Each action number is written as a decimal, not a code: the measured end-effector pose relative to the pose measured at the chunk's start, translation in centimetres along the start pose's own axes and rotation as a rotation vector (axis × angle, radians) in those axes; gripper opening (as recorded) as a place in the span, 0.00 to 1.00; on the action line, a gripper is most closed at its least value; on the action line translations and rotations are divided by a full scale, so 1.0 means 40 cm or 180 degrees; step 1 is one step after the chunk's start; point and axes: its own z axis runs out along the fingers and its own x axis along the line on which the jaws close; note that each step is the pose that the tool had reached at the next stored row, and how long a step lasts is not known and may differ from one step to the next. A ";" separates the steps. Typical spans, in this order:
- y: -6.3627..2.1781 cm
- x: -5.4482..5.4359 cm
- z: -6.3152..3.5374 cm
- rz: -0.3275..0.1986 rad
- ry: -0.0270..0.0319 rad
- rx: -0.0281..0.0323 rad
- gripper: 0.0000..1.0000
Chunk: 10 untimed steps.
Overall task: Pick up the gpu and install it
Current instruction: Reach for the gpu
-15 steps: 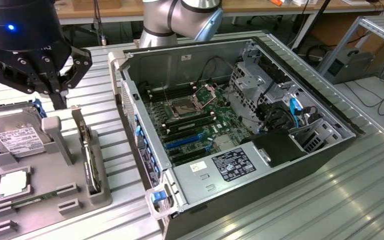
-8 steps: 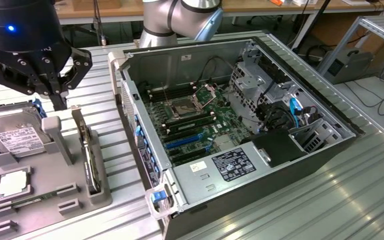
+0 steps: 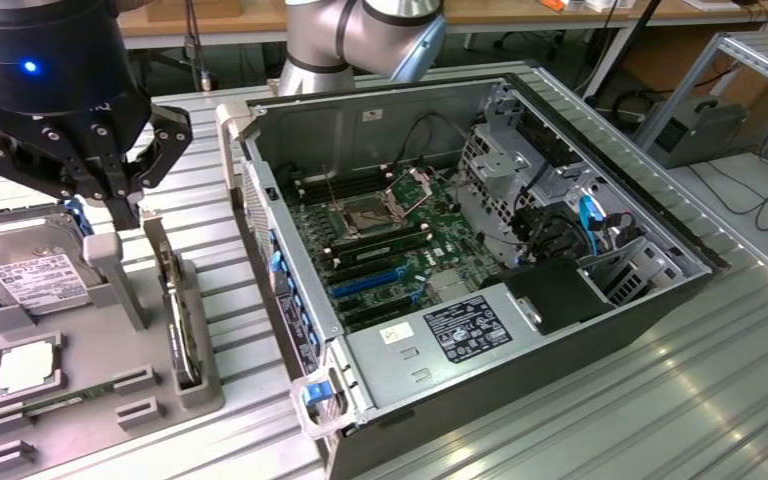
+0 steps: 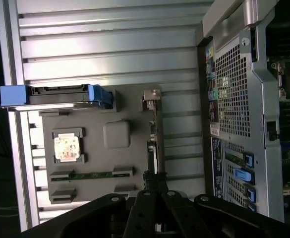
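Observation:
The gpu (image 3: 175,300) is a thin dark card standing on its edge in a slot of the grey parts tray (image 3: 91,345), at the exterior view's left. From the wrist it appears edge-on as a narrow strip (image 4: 153,141) with its silver bracket at the far end. My gripper (image 3: 124,212) hangs above the tray's back end, a little above and beside the card's end, holding nothing. In the wrist view the gripper (image 4: 154,177) has its black fingers pressed together, shut, right over the card's near end.
The open computer case (image 3: 491,230) lies to the exterior view's right of the tray, its motherboard (image 3: 384,240) exposed. On the tray are a silver hard drive (image 3: 31,272) in a blue caddy (image 4: 55,95), a processor chip (image 4: 66,147) and a green memory stick (image 4: 91,174).

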 end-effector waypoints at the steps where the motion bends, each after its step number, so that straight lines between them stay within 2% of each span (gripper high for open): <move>1: -0.005 0.000 0.000 0.0000 0.0000 0.0000 0.11; 5: -0.022 -0.002 0.000 -0.0001 0.0000 0.0003 0.11; 10: -0.030 -0.002 0.000 0.0000 -0.0001 0.0006 0.11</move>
